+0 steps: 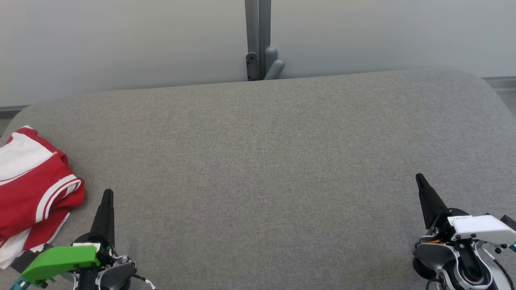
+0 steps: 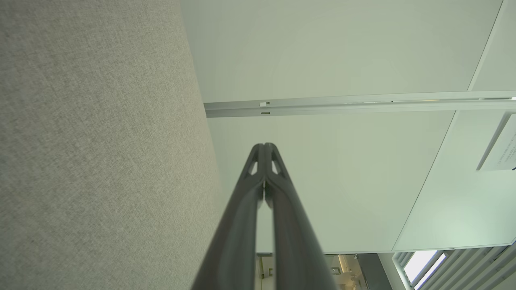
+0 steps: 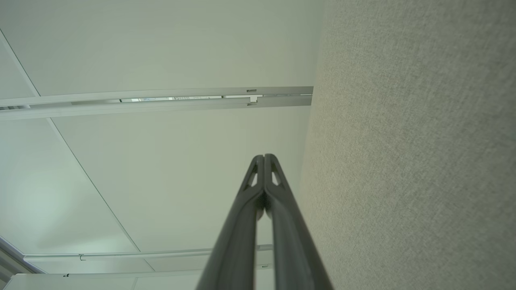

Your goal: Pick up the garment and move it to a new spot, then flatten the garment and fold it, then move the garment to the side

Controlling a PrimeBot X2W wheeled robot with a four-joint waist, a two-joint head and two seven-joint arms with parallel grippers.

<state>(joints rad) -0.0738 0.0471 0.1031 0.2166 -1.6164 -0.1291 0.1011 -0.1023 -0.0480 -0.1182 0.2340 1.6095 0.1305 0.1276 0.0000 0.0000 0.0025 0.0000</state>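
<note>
Garment at lower left of head view: red with white bands, crumpled in a heap on grey fabric surface, cut off by left frame edge. Not gripped.

Left gripper at bottom left, just right of garment, near it but apart. Green cover on wrist behind it. Jaws pressed together, nothing between them. Same in left wrist view: 2 dark fingers meeting at tips, no cloth pinched, fabric surface down left side of frame.

Right gripper at bottom right, well apart from garment, white cover on wrist. Fully closed too, holding nothing. Right wrist view: fingers tip to tip, fabric surface down right side of frame.

Between the 2 grippers and further up: flat, even grey weave. Far edge of surface curving down toward upper left and upper right of frame.

Beyond far edge, top centre: grey vertical post with bracket at its foot. Pale wall panels on either side. In left wrist view, pale metal rail across panels.
</note>
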